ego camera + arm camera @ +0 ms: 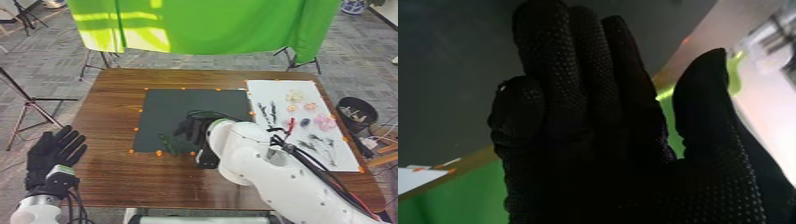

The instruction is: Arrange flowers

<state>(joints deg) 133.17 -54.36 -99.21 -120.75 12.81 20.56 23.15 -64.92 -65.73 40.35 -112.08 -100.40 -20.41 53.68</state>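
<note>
Right hand (pixel 190 131) is over the near right part of the dark sheet (pixel 178 102), arm crossing in from the sheet's near right side. Right wrist view: hand reads open, most fingers straight and close together, one outer finger bent, thumb standing apart from them. No grip visible between thumb and fingers. There's a yellow-green strip (pixel 735 75) past the thumb; can't tell what it is. Left hand (pixel 55 150) is well left of the dark sheet, also open, fingers extended and slightly spread, pointing away from the robot. Green sprig (pixel 165 142) is on the dark sheet, near its near edge, just left of the right hand. Rest of the stock is right of the dark sheet, on the white sheet (pixel 266 88): yellow flower (pixel 294 95) toward the far end, peach flower (pixel 310 106) a bit nearer, then pink flower (pixel 325 121) with a dark blue flower (pixel 305 121) beside it. Dark sprigs (pixel 264 112) lie on the side next to the dark sheet, wispy sprigs (pixel 322 148) toward the near end. Both sheets are on the brown table (pixel 115 175), green cloth (pixel 209 30) hangs beyond the dark sheet, black bin (pixel 357 107) is well right of it.
</note>
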